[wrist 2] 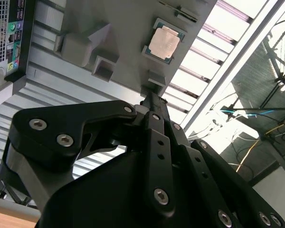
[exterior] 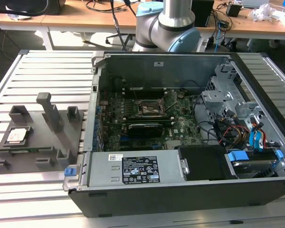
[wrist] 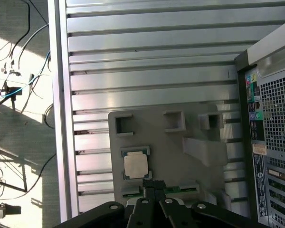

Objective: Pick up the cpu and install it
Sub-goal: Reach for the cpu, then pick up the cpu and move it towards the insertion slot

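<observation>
In the exterior view, the cpu [exterior: 17, 136] lies flat, metal plate up, in a square pocket of a grey holder [exterior: 47, 142]. The holder rests on a slatted table [exterior: 47, 66] towards the exterior view's left. Just beside the holder, an open computer case [exterior: 180, 190] lies on its side. Inside it are a green circuit board [exterior: 180, 126] and a black socket [exterior: 149, 108] with nothing seated in it, well apart from the cpu. Part of the arm [exterior: 173, 23] rises behind the case's far wall. In the second wrist view, the gripper [wrist 2: 149, 99] is seen from behind. Its two black fingers [wrist 2: 154, 123] are pressed together at the tips with nothing between them, and they point towards the holder [wrist 2: 118, 23]. The cpu [wrist 2: 165, 42] sits in its pocket beyond the tips, apart from them. In the first wrist view, the gripper [wrist: 153, 183] again has its fingers closed against each other and empty. Its tips line up near one edge of the cpu [wrist: 135, 165], but I cannot tell how far above it they hang. The cpu is held between small raised tabs of the holder [wrist: 175, 152], and the holder lies on the table [wrist: 156, 61] next to the back panel of the case [wrist: 270, 118].
</observation>
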Controlling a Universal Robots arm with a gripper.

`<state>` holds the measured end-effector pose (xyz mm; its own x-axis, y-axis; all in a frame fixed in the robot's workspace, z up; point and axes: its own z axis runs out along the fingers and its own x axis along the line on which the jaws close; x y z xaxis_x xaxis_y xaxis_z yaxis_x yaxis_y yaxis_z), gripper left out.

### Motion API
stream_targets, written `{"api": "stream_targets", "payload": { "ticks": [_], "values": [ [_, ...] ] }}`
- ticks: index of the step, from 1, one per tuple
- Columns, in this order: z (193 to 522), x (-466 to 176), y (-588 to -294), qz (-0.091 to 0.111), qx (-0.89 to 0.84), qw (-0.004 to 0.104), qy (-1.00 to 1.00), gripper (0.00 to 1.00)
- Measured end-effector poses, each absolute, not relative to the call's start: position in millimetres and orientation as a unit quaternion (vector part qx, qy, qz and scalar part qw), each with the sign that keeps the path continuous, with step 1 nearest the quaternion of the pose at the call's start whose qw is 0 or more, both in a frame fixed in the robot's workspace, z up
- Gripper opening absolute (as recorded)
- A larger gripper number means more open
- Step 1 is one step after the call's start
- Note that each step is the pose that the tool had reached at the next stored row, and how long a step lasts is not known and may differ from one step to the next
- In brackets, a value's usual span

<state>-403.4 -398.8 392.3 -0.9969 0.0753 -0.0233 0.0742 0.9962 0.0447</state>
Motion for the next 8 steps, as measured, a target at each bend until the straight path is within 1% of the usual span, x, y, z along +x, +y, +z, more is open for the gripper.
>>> {"api": "stream_targets", "payload": {
  "ticks": [8],
  "values": [
    [392.3,-403.6,-398.8,0.022,0.037,0.012,0.999,0.11]
  ]
}}
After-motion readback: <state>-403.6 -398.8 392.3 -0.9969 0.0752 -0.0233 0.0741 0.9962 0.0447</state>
